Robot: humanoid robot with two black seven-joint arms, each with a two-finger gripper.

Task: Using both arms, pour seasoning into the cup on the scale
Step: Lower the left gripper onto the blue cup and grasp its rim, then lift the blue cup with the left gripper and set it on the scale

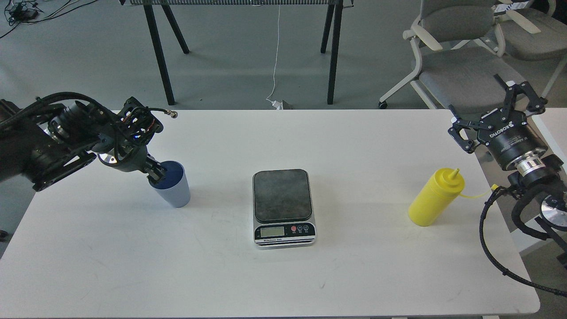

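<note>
White rectangular worktop (354, 274) fills the view. Dark-plated, silver-fronted kitchen scale (283, 208) sits mid-worktop, plate bare. Bright yellow plastic squeeze bottle (436, 197) stands near the right edge, untouched. Smooth blue-grey plastic cup (173, 190) stands toward the left edge; left end effector (155, 173) sits at its rim, grip unclear. Right end effector (496, 115) hovers spread wide.

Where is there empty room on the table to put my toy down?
Bare table lies along the near edge, in front of the scale, and between the scale and the yellow bottle. It is crowded at the far left, where the left gripper meets the cup.
</note>
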